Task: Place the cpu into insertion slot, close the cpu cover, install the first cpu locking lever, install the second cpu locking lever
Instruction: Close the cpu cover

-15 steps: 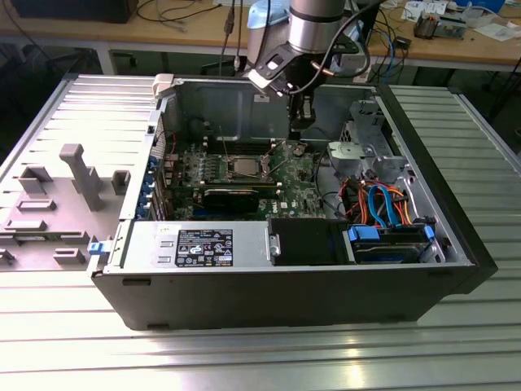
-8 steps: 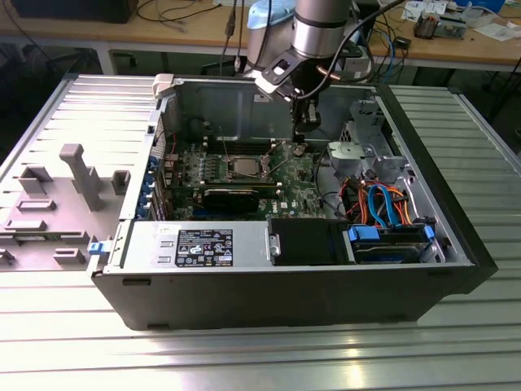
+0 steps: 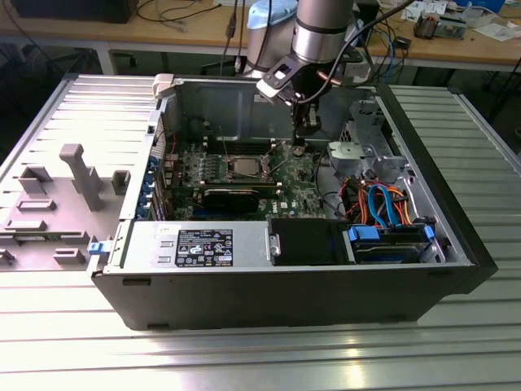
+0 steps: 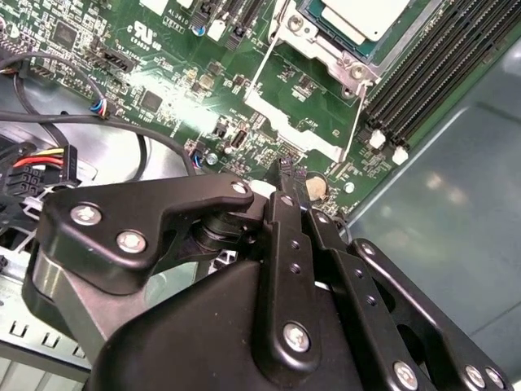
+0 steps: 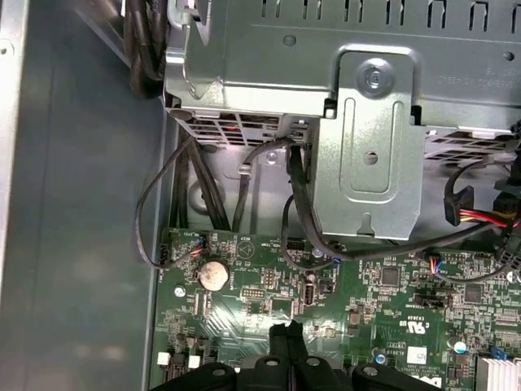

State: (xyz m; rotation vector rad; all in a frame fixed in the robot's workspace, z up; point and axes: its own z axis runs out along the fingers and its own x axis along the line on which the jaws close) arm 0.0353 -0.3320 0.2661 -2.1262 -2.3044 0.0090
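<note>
CPU installation, part done. The cpu [image 4: 358, 15] lies seated in the slot [image 4: 313, 37] on the board [image 4: 163, 73], so the first step appears complete. The cover [image 4: 285, 122] seems swung open, its window showing board beneath, and the wire levers [image 4: 263, 50] look unlatched; closing and both lockings therefore remain, by this judgement. The gripper [image 4: 291, 173] hangs empty just beside the cover's free edge, its fingers together.

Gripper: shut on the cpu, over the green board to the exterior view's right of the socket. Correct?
No. The gripper is shut on nothing. The cpu already lies in the insertion slot, as the second wrist view shows. Its position is as stated.
</note>
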